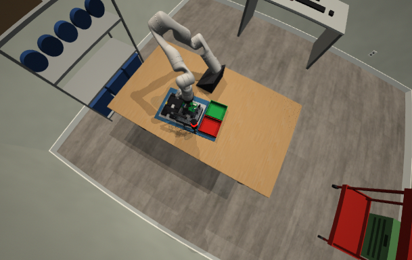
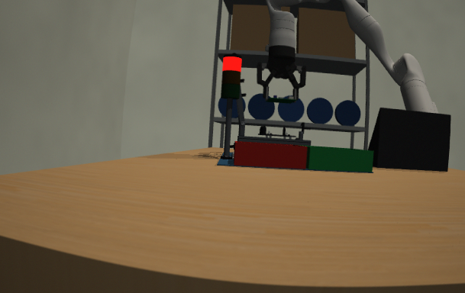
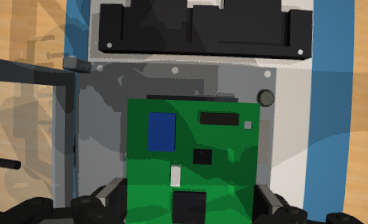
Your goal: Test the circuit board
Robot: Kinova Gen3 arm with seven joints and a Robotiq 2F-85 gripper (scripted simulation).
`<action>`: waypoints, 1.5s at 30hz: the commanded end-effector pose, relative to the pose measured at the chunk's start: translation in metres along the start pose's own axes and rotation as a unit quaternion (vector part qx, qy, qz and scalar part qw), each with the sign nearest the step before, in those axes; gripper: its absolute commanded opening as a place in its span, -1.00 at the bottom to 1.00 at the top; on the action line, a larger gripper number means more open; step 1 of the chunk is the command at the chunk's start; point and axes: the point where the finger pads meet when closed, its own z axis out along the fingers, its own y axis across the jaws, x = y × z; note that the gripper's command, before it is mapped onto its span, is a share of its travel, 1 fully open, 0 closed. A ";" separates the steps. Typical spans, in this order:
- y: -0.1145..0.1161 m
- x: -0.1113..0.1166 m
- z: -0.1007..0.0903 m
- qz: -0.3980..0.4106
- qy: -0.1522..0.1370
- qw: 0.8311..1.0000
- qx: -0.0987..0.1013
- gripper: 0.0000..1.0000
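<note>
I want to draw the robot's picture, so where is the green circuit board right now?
The circuit board is up in the air, between the gripper's fingers, above the tester.

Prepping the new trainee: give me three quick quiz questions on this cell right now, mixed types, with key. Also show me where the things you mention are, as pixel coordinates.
1. True or false: the board (image 1: 193,107) (image 2: 282,100) (image 3: 215,140) is held up off the tester (image 3: 97,120).
2. Multiple choice: which color is lit on the signal light (image 1: 194,124) (image 2: 231,76)?
a) green
b) red
c) none
3. Fill in: beside the red bin (image 1: 210,126) (image 2: 270,155) stands the ____ bin.

Key: 1 true; 2 b; 3 green
</note>
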 end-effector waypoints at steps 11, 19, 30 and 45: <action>-0.002 0.000 -0.010 0.001 -0.002 1.000 0.005 0.54; -0.002 0.000 -0.010 0.001 -0.002 1.000 0.005 0.54; -0.003 -0.002 -0.009 0.001 -0.002 1.000 0.005 0.54; -0.013 -0.046 0.004 0.001 -0.002 1.000 0.005 0.54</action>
